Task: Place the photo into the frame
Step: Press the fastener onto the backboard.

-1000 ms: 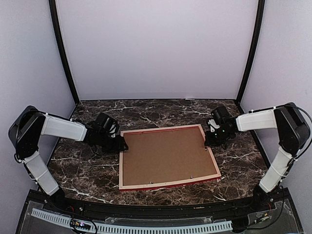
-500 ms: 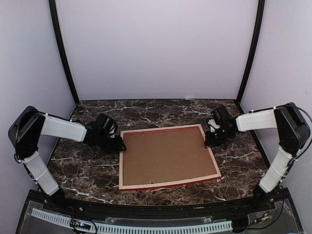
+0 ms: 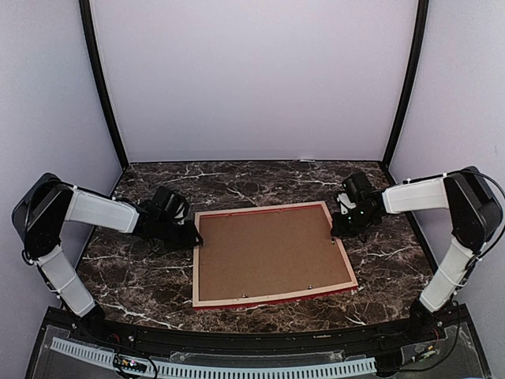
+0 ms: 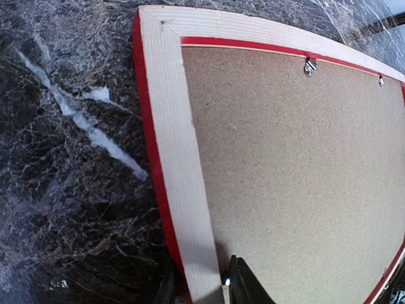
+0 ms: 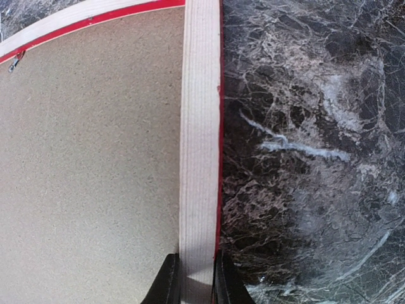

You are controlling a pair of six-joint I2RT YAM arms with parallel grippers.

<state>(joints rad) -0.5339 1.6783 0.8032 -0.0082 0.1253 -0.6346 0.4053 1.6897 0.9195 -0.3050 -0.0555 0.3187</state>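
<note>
At the left of the overhead view we find the left fingers (image 4: 243, 288) set narrow astride the pale left rail of the frame (image 3: 196, 276) near its upper-left corner, one tip on the backing board (image 3: 272, 253) side, one on the desk (image 3: 142, 276) side; whether they pinch it we cannot tell. The frame lies back-up mid-desk, long axis running left to right between the arms, and the photo shows in none of our views. At the upper right the right fingers (image 5: 168, 282) are clamped narrow on the right rail, so each arm sits at its own short end.
</note>
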